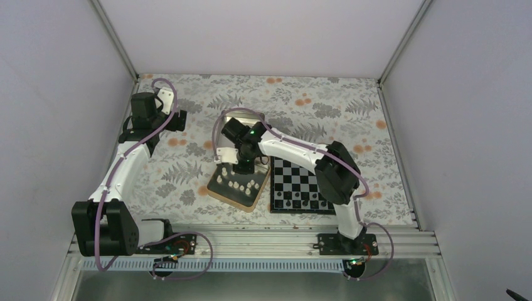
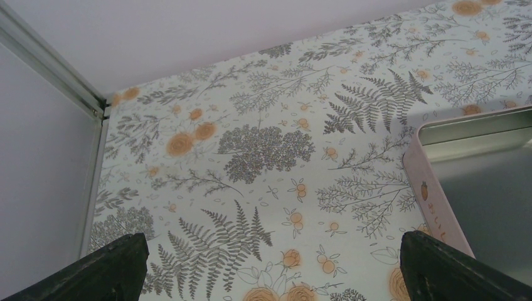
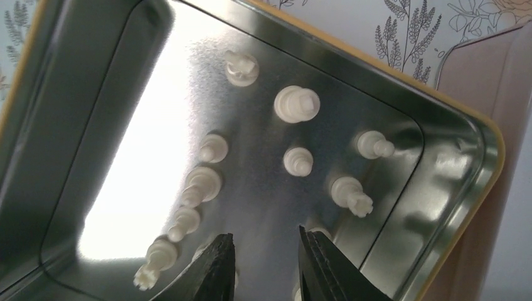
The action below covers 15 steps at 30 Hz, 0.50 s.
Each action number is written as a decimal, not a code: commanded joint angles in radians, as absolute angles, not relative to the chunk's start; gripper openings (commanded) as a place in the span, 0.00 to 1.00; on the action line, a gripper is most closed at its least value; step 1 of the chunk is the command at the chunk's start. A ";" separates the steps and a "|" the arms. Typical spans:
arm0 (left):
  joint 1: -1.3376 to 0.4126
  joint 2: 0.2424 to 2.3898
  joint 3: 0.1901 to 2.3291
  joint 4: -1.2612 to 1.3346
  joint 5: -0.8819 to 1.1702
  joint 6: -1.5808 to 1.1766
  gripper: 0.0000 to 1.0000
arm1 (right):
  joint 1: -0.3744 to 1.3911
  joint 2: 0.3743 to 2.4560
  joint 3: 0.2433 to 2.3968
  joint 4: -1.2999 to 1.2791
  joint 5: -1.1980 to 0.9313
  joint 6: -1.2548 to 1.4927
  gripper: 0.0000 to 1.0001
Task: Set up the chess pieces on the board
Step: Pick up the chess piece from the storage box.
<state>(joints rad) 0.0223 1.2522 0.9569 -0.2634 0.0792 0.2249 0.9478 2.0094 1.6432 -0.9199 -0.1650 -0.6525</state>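
Right jaws: I hold them slightly apart, low over the tin (image 3: 144,113), at the bottom centre of my wrist view.
Left jaws: wide apart above the flowered surface (image 2: 263,207).
Chess pieces (image 3: 297,103): white, scattered in that tin.
Board (image 1: 295,185): centre overhead, just right of the tin.

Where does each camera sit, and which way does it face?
Top external: above and behind, looking down on the board; left arm and right arm show.
Left wrist: facing across the floral cloth to the back wall; left gripper, fingers at bottom corners.
Right wrist: looking down into the tin of chess pieces; right gripper below.
Shared: top and right wrist both show that tin.
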 commanded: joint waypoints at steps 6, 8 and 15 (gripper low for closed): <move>0.027 1.243 0.953 -0.247 0.075 0.235 1.00 | 0.950 2.107 1.725 -0.862 -0.074 -0.643 0.31; 0.027 1.242 0.953 -0.247 0.075 0.235 1.00 | 0.950 2.117 1.733 -0.850 -0.053 -0.645 0.31; 0.029 1.243 0.950 -0.247 0.084 0.236 1.00 | 0.945 2.137 1.740 -0.829 -0.001 -0.646 0.33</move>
<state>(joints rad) 0.0235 1.2522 0.9569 -0.2634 0.0795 0.2249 0.9478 2.1189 1.7161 -0.8570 -0.0559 -0.6525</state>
